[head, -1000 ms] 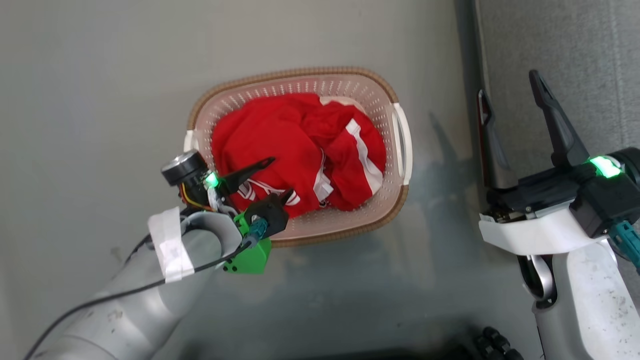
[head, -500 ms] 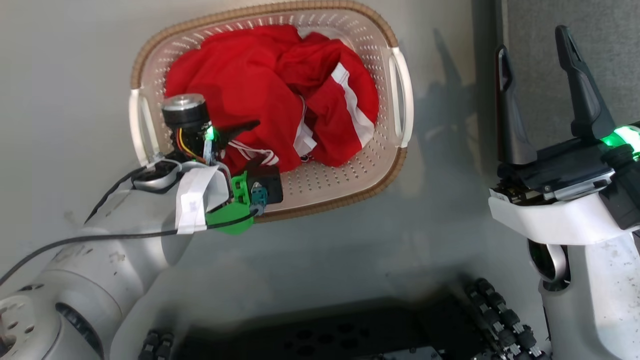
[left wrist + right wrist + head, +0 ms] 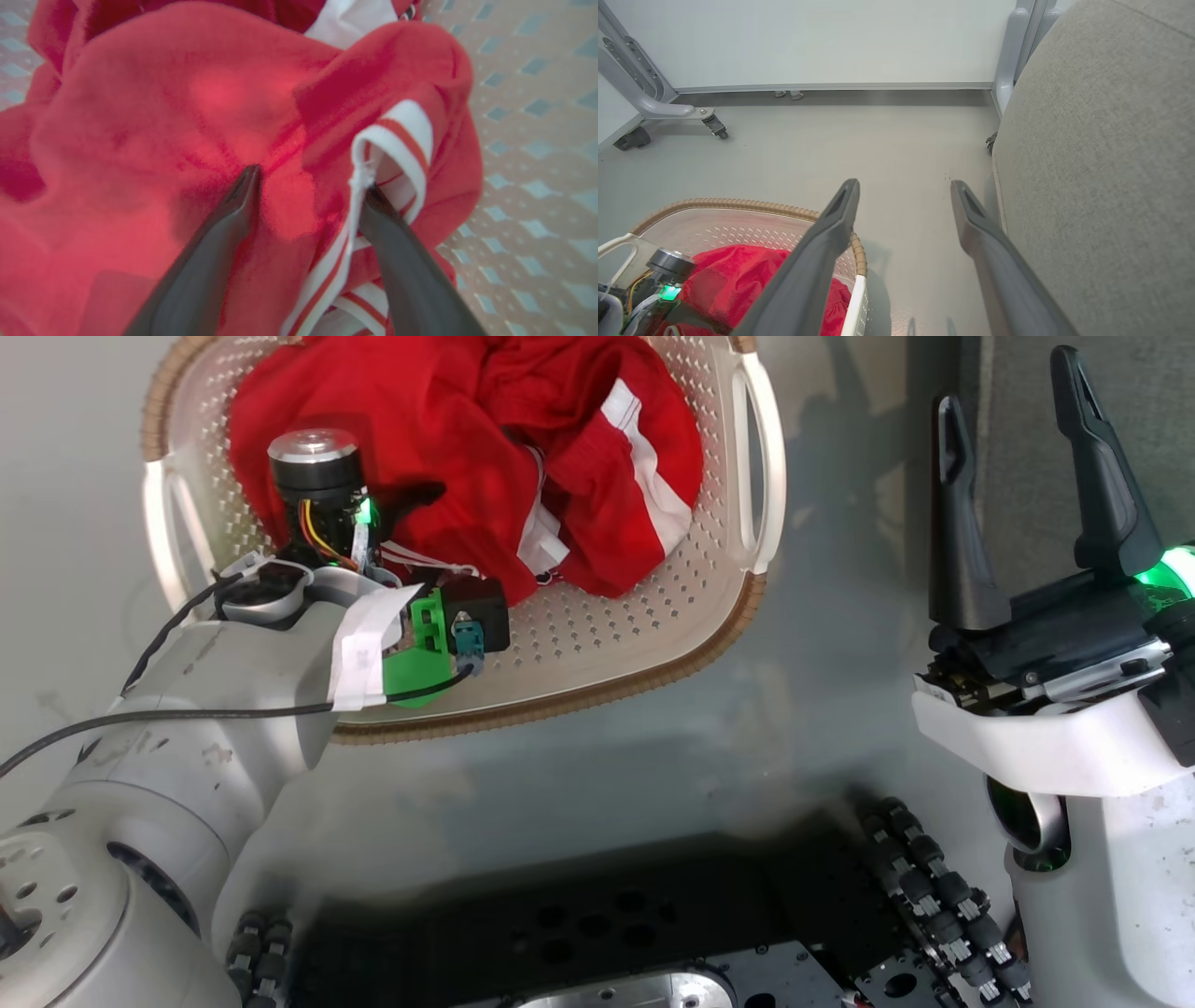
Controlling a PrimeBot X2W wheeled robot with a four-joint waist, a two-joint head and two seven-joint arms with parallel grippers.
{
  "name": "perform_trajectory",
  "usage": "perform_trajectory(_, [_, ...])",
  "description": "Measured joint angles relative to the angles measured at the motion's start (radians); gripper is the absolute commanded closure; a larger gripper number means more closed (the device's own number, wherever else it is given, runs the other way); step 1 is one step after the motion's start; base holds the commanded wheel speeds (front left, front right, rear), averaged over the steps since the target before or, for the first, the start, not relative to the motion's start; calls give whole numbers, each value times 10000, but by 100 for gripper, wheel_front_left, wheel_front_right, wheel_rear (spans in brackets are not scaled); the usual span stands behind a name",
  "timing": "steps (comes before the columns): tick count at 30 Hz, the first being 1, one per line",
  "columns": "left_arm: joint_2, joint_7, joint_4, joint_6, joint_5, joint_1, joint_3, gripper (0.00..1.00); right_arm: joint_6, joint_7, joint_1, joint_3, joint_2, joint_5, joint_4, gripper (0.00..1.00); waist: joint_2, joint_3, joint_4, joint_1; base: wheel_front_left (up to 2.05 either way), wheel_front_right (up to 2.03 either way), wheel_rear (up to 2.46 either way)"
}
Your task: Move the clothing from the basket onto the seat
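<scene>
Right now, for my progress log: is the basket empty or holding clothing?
Not empty: the clothing lies bunched inside the basket, with the open left gripper at it.

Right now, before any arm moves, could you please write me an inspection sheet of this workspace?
Surface: bare grey floor; the basket stands on it.
Job's things: red clothing piled in the basket; grey seat at the robot's right.
Clutter: nothing seen.
End effectors: left end effector open, pressed down into the clothing; right end effector open, empty, held beside the seat.
Cables: black cable along the left forearm; coloured wires at its wrist.
Surroundings: white panel on a castor frame beyond the basket.
</scene>
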Motion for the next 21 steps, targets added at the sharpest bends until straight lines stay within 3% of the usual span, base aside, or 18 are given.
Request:
perform_trajectory(11, [-130, 0, 249, 384, -257, -191, 48, 0, 0, 0, 126, 161, 2, 90, -19, 0, 0, 416, -85, 0, 0, 0, 0])
perform_trajectory(12, [-130, 0, 236, 384, -257, -191, 46, 50, 0, 0, 149, 173, 2, 90, -19, 0, 0, 419, -89, 0, 0, 0, 0])
perform_trajectory(14, [-128, 0, 171, 397, -272, -191, 44, 100, 0, 0, 170, 184, 2, 104, -19, 0, 0, 424, -93, 0, 0, 0, 0])
perform_trajectory(21, [-113, 0, -98, 428, -472, -188, 42, 100, 0, 0, 120, 199, 0, 192, 75, 0, 0, 373, -104, 0, 0, 0, 0])
